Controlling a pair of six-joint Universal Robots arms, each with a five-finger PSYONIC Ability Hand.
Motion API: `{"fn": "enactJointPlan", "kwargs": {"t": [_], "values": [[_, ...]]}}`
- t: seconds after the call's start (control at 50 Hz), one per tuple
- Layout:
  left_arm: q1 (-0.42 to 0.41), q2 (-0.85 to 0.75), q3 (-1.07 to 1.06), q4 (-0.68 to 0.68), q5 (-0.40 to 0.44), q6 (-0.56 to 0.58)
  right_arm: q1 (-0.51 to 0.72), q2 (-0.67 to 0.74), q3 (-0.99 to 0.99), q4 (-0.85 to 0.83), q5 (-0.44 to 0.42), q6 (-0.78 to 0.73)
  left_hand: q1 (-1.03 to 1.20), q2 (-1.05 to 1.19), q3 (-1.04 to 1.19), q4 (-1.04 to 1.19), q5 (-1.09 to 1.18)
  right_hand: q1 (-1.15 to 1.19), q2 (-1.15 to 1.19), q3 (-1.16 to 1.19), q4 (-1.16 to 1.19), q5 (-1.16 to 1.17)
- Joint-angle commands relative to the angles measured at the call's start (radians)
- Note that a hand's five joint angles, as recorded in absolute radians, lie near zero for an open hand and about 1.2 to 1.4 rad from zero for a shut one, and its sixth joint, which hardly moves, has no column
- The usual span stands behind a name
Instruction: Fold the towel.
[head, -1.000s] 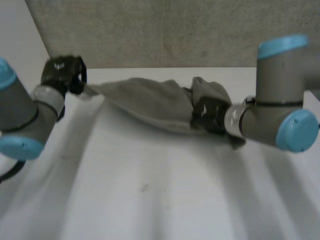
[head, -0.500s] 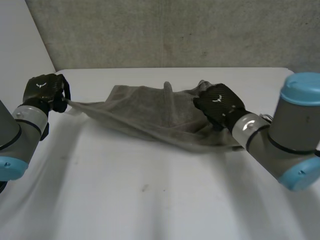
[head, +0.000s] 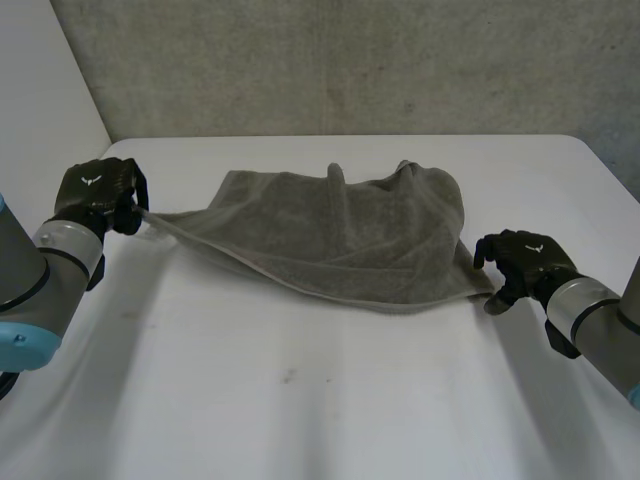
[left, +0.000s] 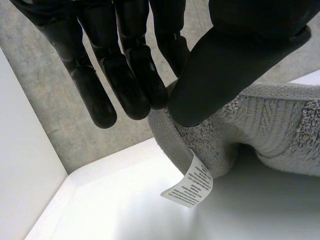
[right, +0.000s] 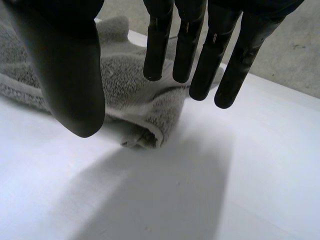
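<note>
The white surface (head: 300, 400) carries the grey towel (head: 340, 240) toward its far side, and to my eye the folding is barely under way. The cloth lies in a loose, rumpled heap, seemingly doubled over itself (no edge lines up cleanly with another). Flattening it and making the neat folds are all left to do. One corner is drawn out in a taut point to the left robot hand (head: 95, 190), which pinches the hem between thumb (left: 230, 65) and fingers (left: 135, 80). The right robot hand (head: 520, 262) sits just beside the towel's near right corner, its fingers (right: 200, 55) straight and spread, holding nothing. A small white label (left: 189, 181) dangles from the pinched hem.
</note>
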Motion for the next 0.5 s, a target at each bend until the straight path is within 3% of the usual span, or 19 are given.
{"fn": "enactJointPlan", "kwargs": {"t": [0.02,0.5], "values": [[-0.001,0.000,-0.003,0.000,0.000,0.000,0.008,0.054,-0.008,-0.051,-0.001,-0.022,0.198,0.176,0.179,0.178,0.188,0.035,0.044,0.037,0.038,0.027],[-0.003,0.000,-0.006,0.000,0.000,0.000,0.017,0.203,-0.119,-0.126,-0.007,-0.033,0.198,0.176,0.179,0.178,0.188,0.232,0.241,0.233,0.235,0.224]]}}
